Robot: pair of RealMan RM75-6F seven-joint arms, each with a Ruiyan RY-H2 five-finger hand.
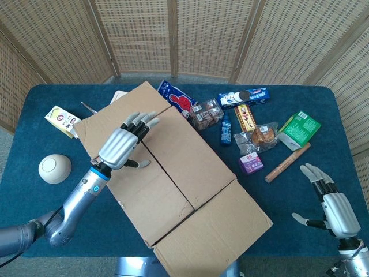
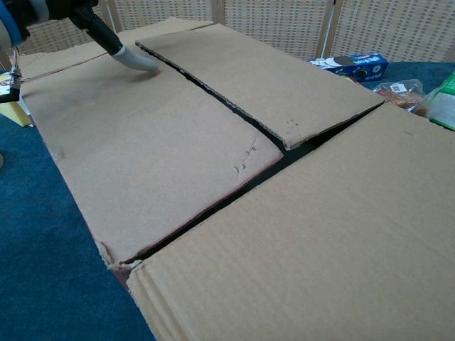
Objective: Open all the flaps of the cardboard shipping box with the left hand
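Matt brown corrugated cardboard box [image 1: 173, 173] with rough torn edges lies on a blue, seemingly cloth-covered table [image 1: 288, 231]; the left hand [image 1: 122, 145] gleams silvery metal.
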